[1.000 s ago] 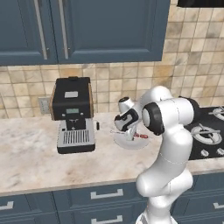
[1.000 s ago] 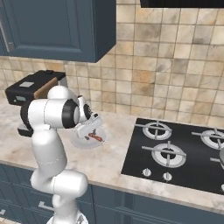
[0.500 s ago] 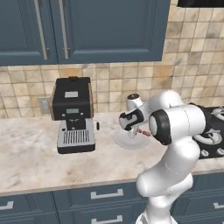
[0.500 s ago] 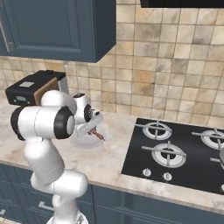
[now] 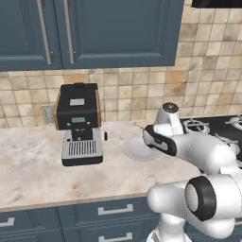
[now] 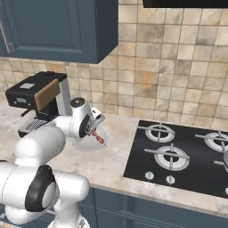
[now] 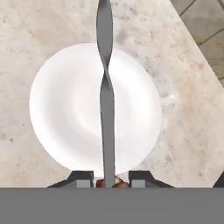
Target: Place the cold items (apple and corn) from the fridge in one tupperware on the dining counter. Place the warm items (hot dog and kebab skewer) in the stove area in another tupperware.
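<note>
My gripper (image 7: 112,180) is shut on the kebab skewer (image 7: 106,100), whose grey metal rod runs straight up the hand view over a bare white plate (image 7: 61,109). Red meat pieces sit right at the fingertips (image 7: 83,178). From the right base view the kebab skewer (image 6: 99,137) hangs with its meat chunks just above the plate (image 6: 83,145), under the gripper (image 6: 95,123). In the left base view the gripper (image 5: 152,137) hovers over the plate (image 5: 137,151) on the marble counter, and the thin skewer tip (image 5: 135,125) points left.
A black coffee machine (image 5: 79,123) stands on the counter left of the plate, also seen as the coffee machine (image 6: 38,98). The black gas stove (image 6: 178,156) lies to the right. Blue wall cabinets (image 5: 94,33) hang overhead and a tiled wall is behind.
The hand has risen and turned with the skewer in it. The skewer's meat no longer lies on the plate, which now shows bare.
</note>
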